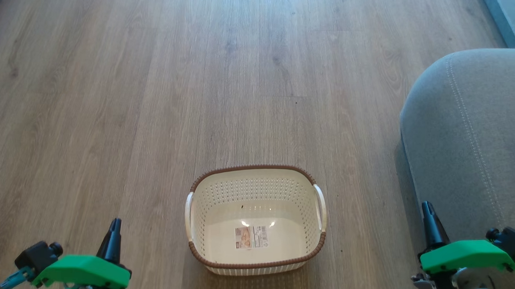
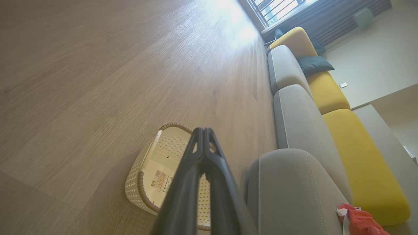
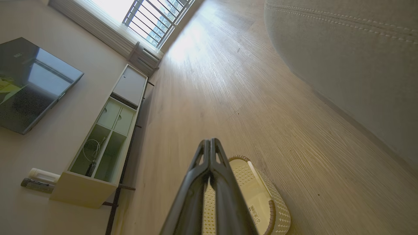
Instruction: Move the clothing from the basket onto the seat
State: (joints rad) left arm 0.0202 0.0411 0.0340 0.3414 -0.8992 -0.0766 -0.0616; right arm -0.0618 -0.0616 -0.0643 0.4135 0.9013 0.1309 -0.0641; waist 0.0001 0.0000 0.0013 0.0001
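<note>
One basket, one clothing heap (red), three grey seats.

The wood floor is brown, with bright sun on it near a window that has bars. Big yellow cushions sit in a row, and a dark pillow rests by them. A black TV hangs on the wall near a pale cabinet with open shelves.

In the head view the left gripper sits at seven o'clock, its dark fingers pressed together and leaning toward one o'clock. The right gripper sits at four o'clock, likewise closed, leaning toward eleven. Both wrist views agree: the fingers meet at their tips.
</note>
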